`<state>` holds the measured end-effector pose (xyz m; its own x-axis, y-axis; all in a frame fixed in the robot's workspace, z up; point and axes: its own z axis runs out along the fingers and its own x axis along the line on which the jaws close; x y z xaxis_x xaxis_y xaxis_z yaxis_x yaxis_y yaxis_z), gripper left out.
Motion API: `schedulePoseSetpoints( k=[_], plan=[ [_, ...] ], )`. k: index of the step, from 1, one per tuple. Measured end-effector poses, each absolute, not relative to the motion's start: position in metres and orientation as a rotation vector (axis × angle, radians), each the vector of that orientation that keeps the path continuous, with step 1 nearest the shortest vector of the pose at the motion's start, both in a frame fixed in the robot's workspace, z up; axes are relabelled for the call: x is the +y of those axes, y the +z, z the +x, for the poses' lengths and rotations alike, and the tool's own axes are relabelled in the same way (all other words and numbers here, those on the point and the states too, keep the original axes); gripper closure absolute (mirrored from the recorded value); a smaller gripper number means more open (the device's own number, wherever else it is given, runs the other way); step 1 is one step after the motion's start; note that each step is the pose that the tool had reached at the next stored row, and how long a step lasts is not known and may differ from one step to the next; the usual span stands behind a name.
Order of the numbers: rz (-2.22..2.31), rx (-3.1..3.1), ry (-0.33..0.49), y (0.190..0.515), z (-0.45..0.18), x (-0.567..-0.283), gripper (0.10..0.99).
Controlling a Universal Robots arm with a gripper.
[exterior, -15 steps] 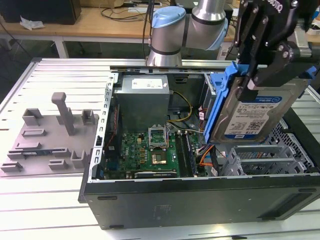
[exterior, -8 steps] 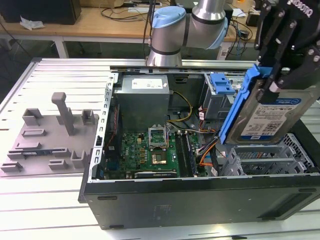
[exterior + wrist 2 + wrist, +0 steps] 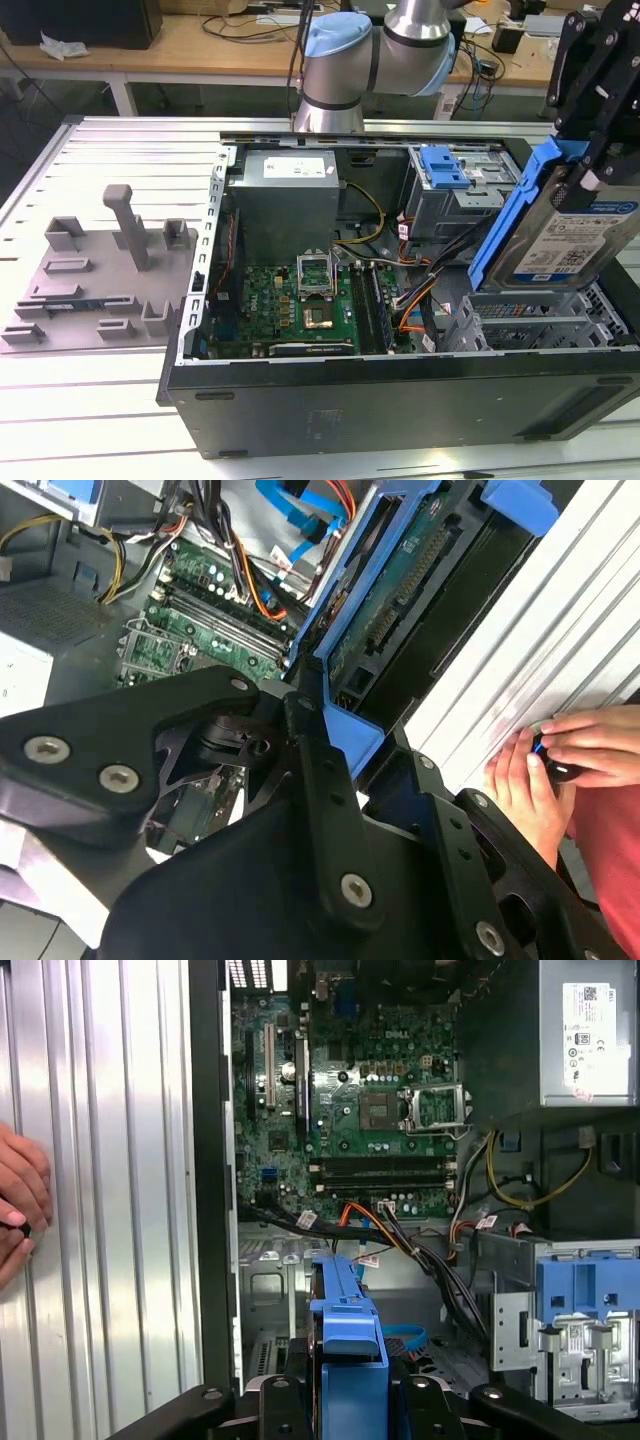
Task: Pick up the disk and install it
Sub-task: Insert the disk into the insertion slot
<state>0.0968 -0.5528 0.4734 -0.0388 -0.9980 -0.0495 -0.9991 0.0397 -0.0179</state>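
- In the exterior view, the gripper is at the upper right of the frame, clenched on the disk. It grasps the disk by the upper end of its blue carrier.
- The disk hangs in the air, tilted, with its label facing the camera. Its lower end is just above the grey drive cage at the exterior view's right of the open computer case. It is not yet seated in the cage.
- Risk: because the disk is tilted, a lower corner of the carrier could catch on the cage rim and jam or twist in the grasp.
- Risk: the hold is on one end of a plastic frame, so a knock against the metal could pivot the disk or pull it loose.
- Risk: the bundle of orange and black cables lies just beside the cage. A stray loop could be pinched under the disk.
- Risk: a person's hands rest on the ribbed table near the case wall, close to the arm's working space.
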Motion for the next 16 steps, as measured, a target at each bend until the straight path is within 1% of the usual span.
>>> schedulePoseSetpoints(
  k=[16],
  plan=[
    [-2.154, 2.22, 0.034, 0.4631, 0.1036, -0.5542, 0.718]
  ],
)
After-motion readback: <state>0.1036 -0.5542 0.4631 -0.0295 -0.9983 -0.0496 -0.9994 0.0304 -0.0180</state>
